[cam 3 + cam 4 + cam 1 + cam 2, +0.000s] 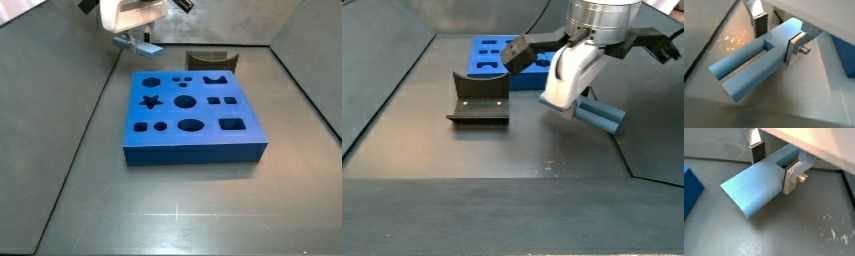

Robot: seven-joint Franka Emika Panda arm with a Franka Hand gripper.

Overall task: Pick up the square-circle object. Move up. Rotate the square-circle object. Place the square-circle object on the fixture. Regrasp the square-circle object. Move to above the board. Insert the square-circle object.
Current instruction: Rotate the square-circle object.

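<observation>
The square-circle object (pixel 751 67) is a pale blue-grey peg with a slot along one side, held above the dark floor near a side wall (pixel 600 113). My gripper (pixel 777 44) is closed around its middle. The bolted finger (pixel 795 50) rests against the peg, while the far finger (pixel 761 27) rests against its other side. In the other wrist view the peg (pixel 754 190) again lies between the gripper's (pixel 773 172) fingers. The blue board (pixel 194 110) with its dark cut-outs lies mid-floor. The dark fixture (pixel 207 62) stands just beyond the board.
Sloping grey walls close the floor in, and the peg is close to one of them (pixel 643 150). In a side view the fixture (pixel 478 98) stands in front of the board (pixel 489 55), left of the gripper (pixel 572 100). A board corner (pixel 691 188) shows in both wrist views.
</observation>
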